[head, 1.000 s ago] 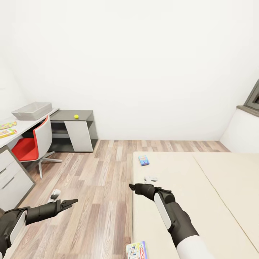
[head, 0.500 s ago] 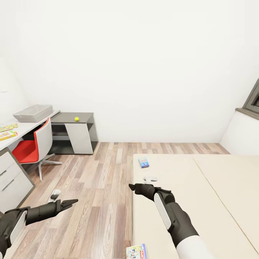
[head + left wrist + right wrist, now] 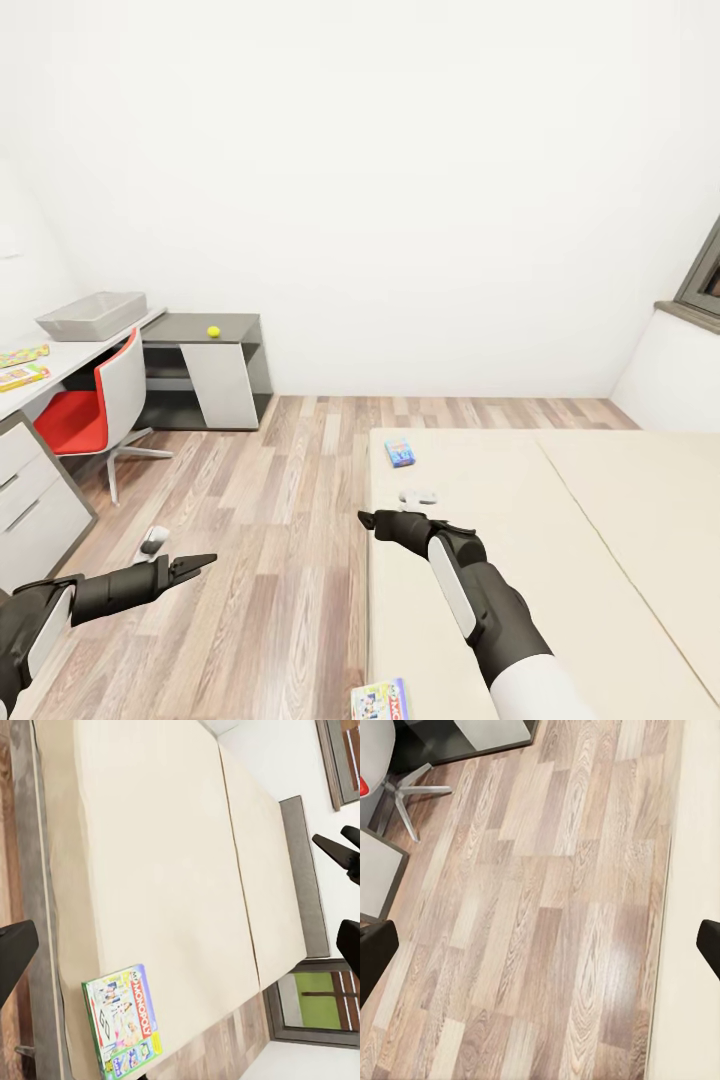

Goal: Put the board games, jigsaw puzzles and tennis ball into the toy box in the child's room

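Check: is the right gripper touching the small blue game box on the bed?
Apart. The head view shows the right gripper well short of the blue game box, with bare mattress of the bed between them.

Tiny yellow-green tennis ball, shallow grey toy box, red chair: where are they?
Tiny yellow-green tennis ball [image 3: 213, 331], head view, its middle.
Shallow grey toy box [image 3: 92, 318], head view, near wall.
Red chair [image 3: 58, 420], head view, seat.
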`<state>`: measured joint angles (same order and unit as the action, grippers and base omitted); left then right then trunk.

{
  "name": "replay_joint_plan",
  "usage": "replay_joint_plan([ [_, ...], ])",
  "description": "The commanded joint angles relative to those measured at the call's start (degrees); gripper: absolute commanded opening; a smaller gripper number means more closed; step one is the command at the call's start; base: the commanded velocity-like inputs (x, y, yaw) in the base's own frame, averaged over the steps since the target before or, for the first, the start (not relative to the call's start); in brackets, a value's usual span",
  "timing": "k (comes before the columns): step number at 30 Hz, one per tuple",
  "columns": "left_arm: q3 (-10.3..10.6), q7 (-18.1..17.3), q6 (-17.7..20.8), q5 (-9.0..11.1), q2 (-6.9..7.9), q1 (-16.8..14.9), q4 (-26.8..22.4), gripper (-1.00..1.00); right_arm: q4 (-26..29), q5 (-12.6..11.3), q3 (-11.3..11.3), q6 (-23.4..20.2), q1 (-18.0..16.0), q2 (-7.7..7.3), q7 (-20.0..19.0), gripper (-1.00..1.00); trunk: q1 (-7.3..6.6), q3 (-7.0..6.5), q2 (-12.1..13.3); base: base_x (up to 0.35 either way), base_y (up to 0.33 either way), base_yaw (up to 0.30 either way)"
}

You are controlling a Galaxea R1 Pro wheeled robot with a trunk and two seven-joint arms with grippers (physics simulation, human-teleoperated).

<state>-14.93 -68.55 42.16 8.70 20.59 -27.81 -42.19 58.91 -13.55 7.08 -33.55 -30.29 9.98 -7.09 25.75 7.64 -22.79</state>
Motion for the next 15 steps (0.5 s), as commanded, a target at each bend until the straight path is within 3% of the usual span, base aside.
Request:
replay_joint_plan([
  [1,0.0,-0.1,0.5,0.2,0.01,0.0,0.0,1.0,0.1,0.0,0.0,-0.3,0.0,0.01,-0.1,1.0,0.04,0.12,-0.1,0.0,0.025,0.0],
  [6,0.0,-0.1,0.5,0.2,0.02,0.0,0.0,1.0,0.1,0.0,0.0,-0.3,0.0,0.01,-0.1,1.0,0.04,0.12,-0.1,0.0,0.093,0.0],
  [15,0.0,-0.1,0.5,0.2,0.01,0.0,0.0,1.0,0.0,0.0,0.0,-0.3,0.0,0.01,-0.1,1.0,0.04,0.12,-0.1,0.0,0.219,0.0],
])
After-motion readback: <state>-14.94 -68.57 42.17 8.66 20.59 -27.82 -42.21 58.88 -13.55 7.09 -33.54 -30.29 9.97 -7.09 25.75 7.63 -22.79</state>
